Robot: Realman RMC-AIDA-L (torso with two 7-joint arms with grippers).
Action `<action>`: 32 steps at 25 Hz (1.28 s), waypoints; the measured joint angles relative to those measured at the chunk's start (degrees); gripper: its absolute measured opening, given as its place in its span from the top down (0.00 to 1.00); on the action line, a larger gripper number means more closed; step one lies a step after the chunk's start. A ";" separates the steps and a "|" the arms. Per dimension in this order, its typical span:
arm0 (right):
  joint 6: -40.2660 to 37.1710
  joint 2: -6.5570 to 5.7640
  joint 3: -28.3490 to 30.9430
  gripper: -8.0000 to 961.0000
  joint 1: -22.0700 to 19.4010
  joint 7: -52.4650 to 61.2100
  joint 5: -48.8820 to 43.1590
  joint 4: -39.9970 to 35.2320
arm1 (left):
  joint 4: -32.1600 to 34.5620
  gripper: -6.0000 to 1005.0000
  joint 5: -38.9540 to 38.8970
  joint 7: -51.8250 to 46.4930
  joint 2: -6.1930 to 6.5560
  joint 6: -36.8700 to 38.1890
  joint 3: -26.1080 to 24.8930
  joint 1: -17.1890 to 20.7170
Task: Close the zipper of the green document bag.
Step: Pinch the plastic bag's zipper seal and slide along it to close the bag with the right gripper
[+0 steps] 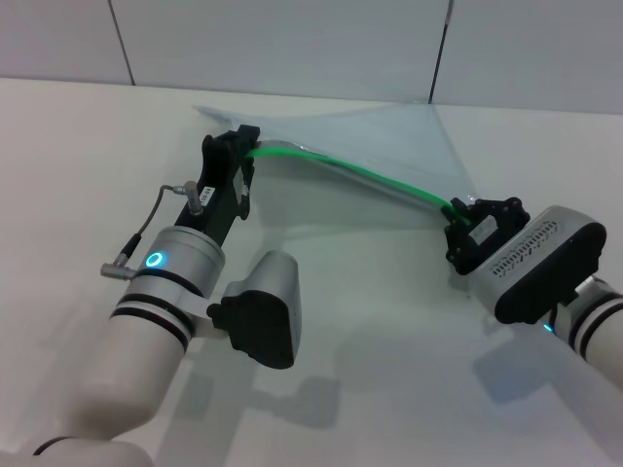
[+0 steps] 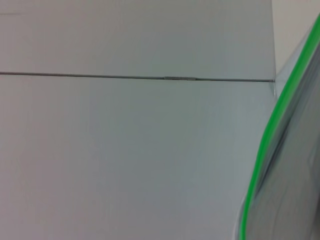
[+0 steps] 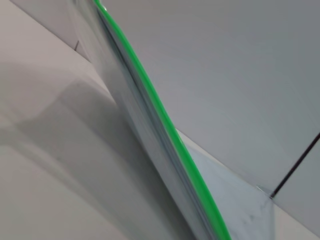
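The green document bag [image 1: 375, 141] is a translucent pale pouch held up off the white table, spanning between both grippers. Its zipper [image 1: 360, 175], a thin bright green strip, bows upward in a curve along the near edge. My left gripper [image 1: 245, 152] is shut on the zipper's left end. At the right end my right gripper [image 1: 459, 212] is shut on the zipper; the slider is hidden among the fingers. In the left wrist view the zipper [image 2: 272, 125] edges the bag [image 2: 295, 175] close up. The right wrist view shows the zipper [image 3: 165, 120] running along the bag [image 3: 142, 140].
A white table [image 1: 370, 331] lies under the bag, with bare surface between the two arms. A grey tiled wall [image 1: 292, 39] rises right behind the bag's far edge. The left arm's forearm [image 1: 175, 263] reaches in from the near left.
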 joint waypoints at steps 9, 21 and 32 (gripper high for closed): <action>-0.79 0.00 0.00 0.85 -0.04 -0.02 1.42 1.70 | 0.00 0.94 0.00 0.10 0.00 0.00 0.00 0.05; -1.48 0.00 0.00 0.83 -0.04 0.02 2.30 2.54 | -0.07 0.94 0.00 0.20 0.00 0.00 0.09 -0.04; -1.60 -0.01 0.00 0.82 0.03 -0.24 3.83 2.93 | -0.09 0.94 0.00 0.19 0.00 -0.11 0.09 0.02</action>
